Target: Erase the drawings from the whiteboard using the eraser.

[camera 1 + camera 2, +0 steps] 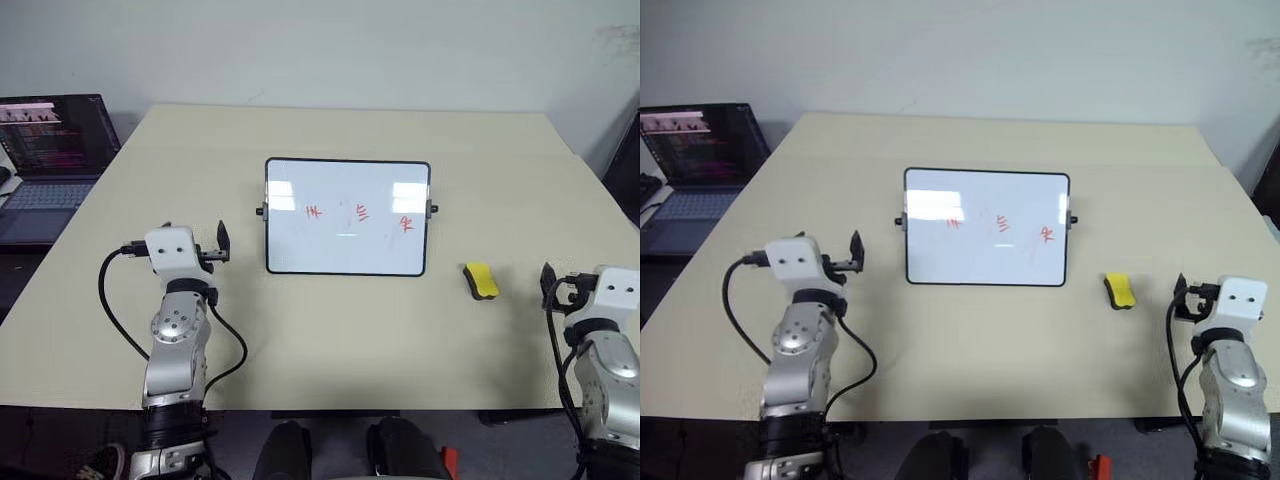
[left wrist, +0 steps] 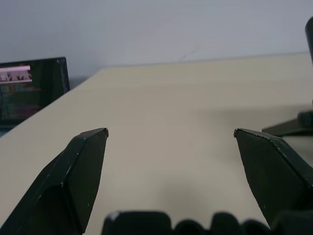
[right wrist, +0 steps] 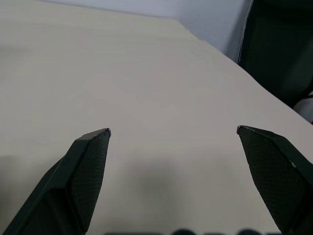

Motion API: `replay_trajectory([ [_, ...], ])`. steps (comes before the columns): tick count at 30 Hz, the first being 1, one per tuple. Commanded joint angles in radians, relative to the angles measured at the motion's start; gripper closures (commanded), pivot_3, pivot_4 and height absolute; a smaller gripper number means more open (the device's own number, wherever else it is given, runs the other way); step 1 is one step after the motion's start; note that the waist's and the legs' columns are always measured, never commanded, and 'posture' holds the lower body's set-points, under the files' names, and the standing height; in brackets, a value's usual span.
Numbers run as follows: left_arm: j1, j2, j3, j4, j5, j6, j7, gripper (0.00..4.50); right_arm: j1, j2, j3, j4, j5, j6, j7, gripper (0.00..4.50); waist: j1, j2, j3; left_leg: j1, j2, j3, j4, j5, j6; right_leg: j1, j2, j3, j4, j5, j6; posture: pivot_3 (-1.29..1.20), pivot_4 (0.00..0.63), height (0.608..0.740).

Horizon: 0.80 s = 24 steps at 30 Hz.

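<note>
eraser [image 1: 481, 281]: yellow block flat on the desk [image 1: 330, 330], just ahead of and inboard of the right claw [image 3: 173, 131], not yet gripped.
whiteboard [image 1: 347, 217]: between the two claws, further out; three red drawings [image 1: 361, 213] still on it.
step: pre-grasp, judging by layout.
right claw: jaws spread wide, empty.
left claw [image 2: 171, 132]: spread wide, empty, beside the board's left edge.
next: right claw reaches inward, drops over eraser, closes.
obstacles: none on that path; laptop [image 1: 48, 150] well outboard of left claw.

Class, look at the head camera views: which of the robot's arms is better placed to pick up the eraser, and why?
The right. The eraser lies on the table just beside the right gripper, whose jaws are open and empty. The left gripper is across the whiteboard, much farther away.
</note>
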State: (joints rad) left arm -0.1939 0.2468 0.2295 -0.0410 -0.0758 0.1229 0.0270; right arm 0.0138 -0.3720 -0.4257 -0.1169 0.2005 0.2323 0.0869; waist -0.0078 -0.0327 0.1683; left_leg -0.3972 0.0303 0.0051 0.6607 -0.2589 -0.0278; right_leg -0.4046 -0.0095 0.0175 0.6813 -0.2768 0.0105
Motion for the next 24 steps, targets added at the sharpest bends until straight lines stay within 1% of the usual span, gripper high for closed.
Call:
replay_trajectory([
  [1, 0.004, -0.005, 0.022, -0.021, -0.013, -0.002, 0.001, 0.0, 0.001, 0.0, -0.013, -0.097, 0.017, 0.038, -0.007, 0.01, 0.0, 0.0, 0.0, 0.0, 0.0, 0.0, 0.001, 0.0, 0.0, 0.0, 0.0, 0.0, 0.0, 0.0, 0.0, 0.0, 0.15, 0.74],
  [3, 0.001, -0.008, 0.03, 0.017, -0.01, -0.026, 0.008, 0.0, 0.003, 0.003, -0.023, -0.093, 0.011, 0.049, -0.023, 0.01, 0.002, 0.0, 0.0, 0.0, -0.001, 0.0, 0.001, 0.0, 0.0, 0.0, 0.0, 0.0, 0.0, 0.0, 0.0, 0.0, 0.15, 0.74],
  [6, -0.013, -0.013, 0.053, 0.02, -0.025, -0.009, 0.023, 0.0, 0.007, -0.001, -0.028, -0.125, 0.015, 0.069, -0.027, 0.01, 0.003, 0.0, 0.0, 0.0, -0.001, 0.0, 0.001, 0.0, 0.0, 0.001, 0.002, 0.0, 0.0, 0.0, 0.001, 0.0, 0.15, 0.74],
  [10, -0.031, 0.024, 0.058, 0.041, -0.037, -0.016, -0.029, 0.0, -0.002, -0.001, -0.047, -0.169, 0.034, 0.082, -0.038, 0.01, 0.004, 0.0, 0.0, 0.0, -0.001, 0.0, 0.001, 0.0, 0.0, 0.0, 0.003, 0.0, 0.0, 0.0, 0.0, 0.0, 0.15, 0.74],
  [14, -0.067, 0.087, 0.106, 0.075, -0.108, 0.068, -0.098, 0.0, -0.01, 0.0, -0.031, -0.193, 0.068, 0.143, -0.017, 0.01, 0.002, 0.0, 0.0, 0.0, -0.001, 0.0, 0.001, 0.0, 0.0, 0.0, 0.003, 0.0, 0.0, 0.0, 0.0, 0.0, 0.15, 0.74],
  [17, -0.076, 0.195, 0.111, 0.095, -0.135, 0.065, -0.227, 0.0, -0.029, 0.003, -0.004, -0.222, 0.093, 0.201, -0.009, 0.01, -0.001, 0.0, 0.0, 0.0, 0.0, 0.0, 0.001, 0.0, 0.0, 0.0, 0.004, 0.0, 0.0, 0.0, 0.0, 0.0, 0.15, 0.74],
  [19, -0.096, 0.258, 0.112, 0.088, -0.202, 0.099, -0.348, 0.0, -0.043, -0.003, 0.023, -0.276, 0.113, 0.271, -0.005, 0.01, -0.002, 0.0, 0.0, 0.0, 0.0, 0.0, 0.0, 0.0, 0.0, 0.0, 0.005, 0.0, 0.0, 0.0, 0.0, 0.0, 0.15, 0.74],
  [22, -0.13, 0.354, 0.087, 0.067, -0.294, 0.15, -0.544, 0.0, -0.066, 0.001, 0.053, -0.398, 0.176, 0.421, -0.02, 0.01, -0.001, 0.001, 0.001, 0.0, 0.001, -0.001, 0.0, 0.0, 0.0, 0.0, 0.005, -0.001, 0.0, 0.0, 0.0, 0.0, 0.15, 0.74],
  [24, -0.144, 0.411, 0.057, 0.028, -0.348, 0.214, -0.662, 0.0, -0.076, 0.001, 0.05, -0.474, 0.237, 0.526, -0.025, 0.01, -0.001, 0.001, 0.001, 0.0, 0.0, -0.001, 0.0, 0.0, 0.0, 0.0, 0.005, -0.001, 0.0, 0.0, 0.0, 0.0, 0.15, 0.74],
])
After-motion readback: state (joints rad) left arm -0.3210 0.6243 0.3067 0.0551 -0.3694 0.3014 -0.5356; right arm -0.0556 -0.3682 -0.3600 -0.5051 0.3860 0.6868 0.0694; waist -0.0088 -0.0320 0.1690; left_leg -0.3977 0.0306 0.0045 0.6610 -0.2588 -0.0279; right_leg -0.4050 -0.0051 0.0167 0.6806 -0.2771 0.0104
